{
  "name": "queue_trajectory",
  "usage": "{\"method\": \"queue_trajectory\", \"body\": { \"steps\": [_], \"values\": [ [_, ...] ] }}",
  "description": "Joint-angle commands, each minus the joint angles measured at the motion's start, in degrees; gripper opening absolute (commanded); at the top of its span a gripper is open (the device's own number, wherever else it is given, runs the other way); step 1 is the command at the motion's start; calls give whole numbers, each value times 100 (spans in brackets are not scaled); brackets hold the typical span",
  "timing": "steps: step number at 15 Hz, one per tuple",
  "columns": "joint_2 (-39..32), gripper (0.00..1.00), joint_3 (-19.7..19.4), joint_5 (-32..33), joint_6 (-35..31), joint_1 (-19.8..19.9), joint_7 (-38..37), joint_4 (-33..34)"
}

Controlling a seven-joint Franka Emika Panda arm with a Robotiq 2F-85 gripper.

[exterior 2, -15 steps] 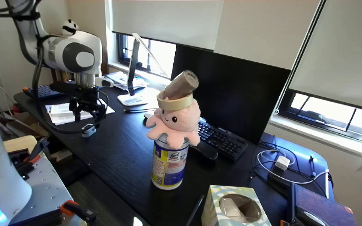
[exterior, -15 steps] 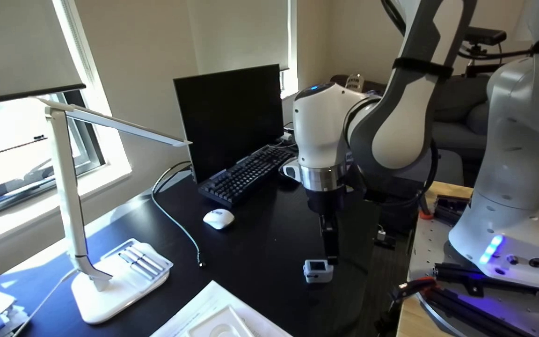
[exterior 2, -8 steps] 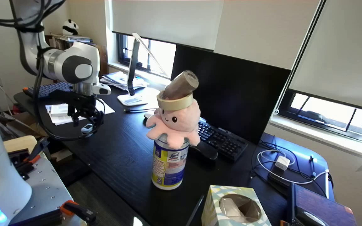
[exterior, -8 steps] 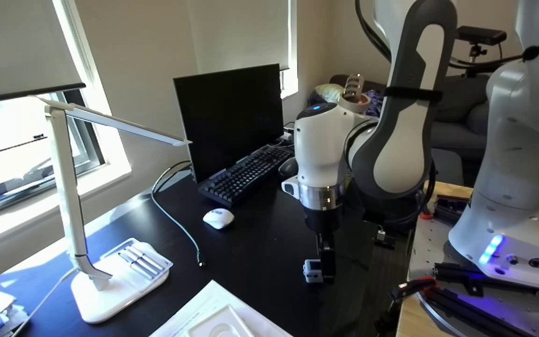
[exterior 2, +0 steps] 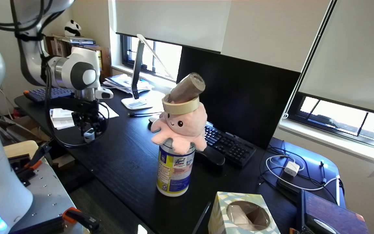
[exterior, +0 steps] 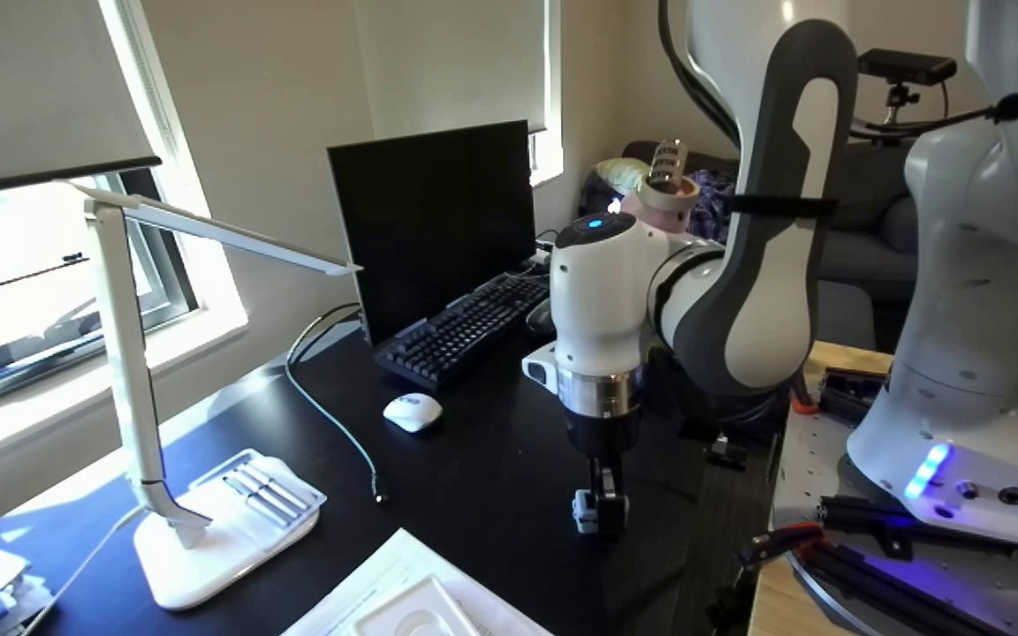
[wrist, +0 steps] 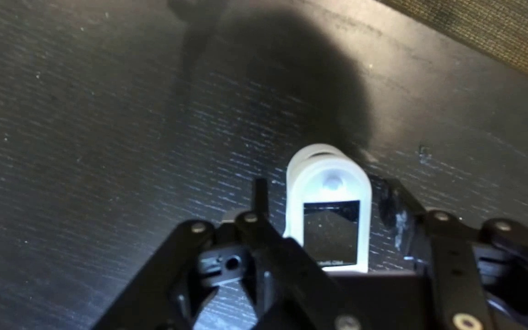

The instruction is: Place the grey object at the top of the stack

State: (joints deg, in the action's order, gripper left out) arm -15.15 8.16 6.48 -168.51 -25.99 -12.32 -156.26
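Lying between parted jaws, grey object (wrist: 330, 211), on black desk (wrist: 108, 137)

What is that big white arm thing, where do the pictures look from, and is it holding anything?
That's a robot arm, steered by a person. Its grabbing part is the end effector, which has two black fingers.

Two views look in from different places outside the robot; another looks down from its wrist at the desk.

On the desk are a lamp, a monitor, a keyboard and a white mouse. There's a stack too: a canister topped by a pink octopus toy, a pale ring and a tilted tube-shaped thing.

The small grey object sits on the desk between the open fingers. A gap shows beside it, so it doesn't look held yet. The job is putting it atop the stack.
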Motion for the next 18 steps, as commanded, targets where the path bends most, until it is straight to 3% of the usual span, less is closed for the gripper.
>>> {"method": "queue_trajectory", "body": {
  "steps": [1,4,6,11,12,13,14,18],
  "values": [
    [-117,33,-396,340,-158,-418,-380,73],
    [100,14,-467,134,-23,-419,-400,-29],
    [372,16,-558,90,-59,-339,-444,-208],
    [1561,16,-1256,191,395,-282,-805,-767],
    [1443,16,-1315,167,676,-188,-764,-327],
    [1799,16,-1443,203,1025,-158,-780,-361],
    [2112,16,-1022,455,1416,460,-903,-305],
    [3496,16,-643,457,2828,1418,-687,-425]
  ]
}}
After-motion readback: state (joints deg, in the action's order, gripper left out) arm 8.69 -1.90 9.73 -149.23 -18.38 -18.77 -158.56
